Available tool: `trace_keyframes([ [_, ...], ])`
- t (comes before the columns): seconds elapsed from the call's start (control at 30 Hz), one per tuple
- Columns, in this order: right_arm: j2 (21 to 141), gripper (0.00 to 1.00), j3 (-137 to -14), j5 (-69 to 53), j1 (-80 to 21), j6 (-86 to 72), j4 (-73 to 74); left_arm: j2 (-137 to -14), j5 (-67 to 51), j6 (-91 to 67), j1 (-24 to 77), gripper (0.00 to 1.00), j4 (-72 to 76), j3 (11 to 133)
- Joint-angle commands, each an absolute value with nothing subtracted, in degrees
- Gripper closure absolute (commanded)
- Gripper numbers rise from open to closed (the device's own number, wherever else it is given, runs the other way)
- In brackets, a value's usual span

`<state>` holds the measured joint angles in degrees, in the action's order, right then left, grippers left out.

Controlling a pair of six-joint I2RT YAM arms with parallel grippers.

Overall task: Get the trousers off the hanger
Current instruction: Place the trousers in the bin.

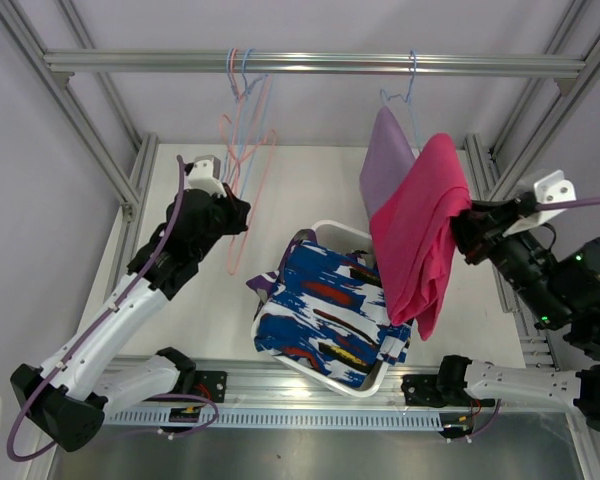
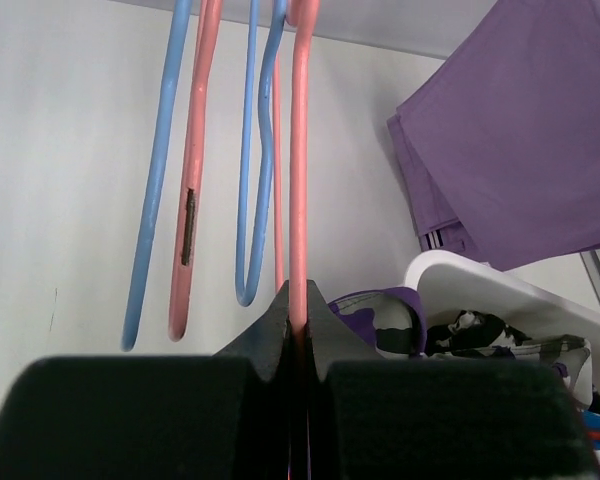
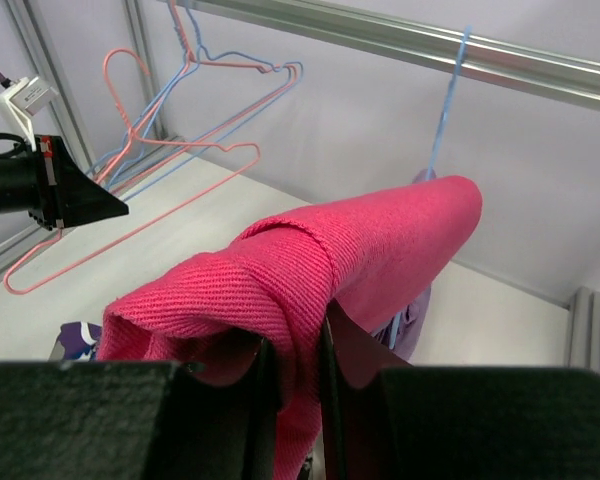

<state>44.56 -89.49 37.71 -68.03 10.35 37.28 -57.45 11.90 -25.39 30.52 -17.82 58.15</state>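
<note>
My right gripper is shut on the bright pink trousers, which drape over its fingers above the basket. The pink cloth fills the middle of the right wrist view. The lilac trousers hang behind it on a blue hanger on the rail; they also show in the left wrist view. My left gripper is shut on a bare pink hanger that hangs from the rail. The blue-white patterned trousers lie on top in the white basket. Purple-white camouflage cloth and black flecked cloth lie in it too.
Several bare pink and blue hangers hang at the left of the aluminium rail. Frame posts stand at both sides. The basket rim lies just right of my left gripper.
</note>
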Motion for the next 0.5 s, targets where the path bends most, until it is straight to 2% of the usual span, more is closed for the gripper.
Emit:
trace_keyframes([
  [0.0, 42.2, 1.00, -90.9, 38.7, -68.2, 9.3, 35.7, -57.7, 13.3, -24.2, 30.8, 1.00, -16.8, 60.9],
  [0.47, 39.4, 1.00, -92.0, 36.0, -68.1, 9.3, 38.4, -57.8, 14.3, -23.5, 31.6, 0.99, -16.9, 61.2],
])
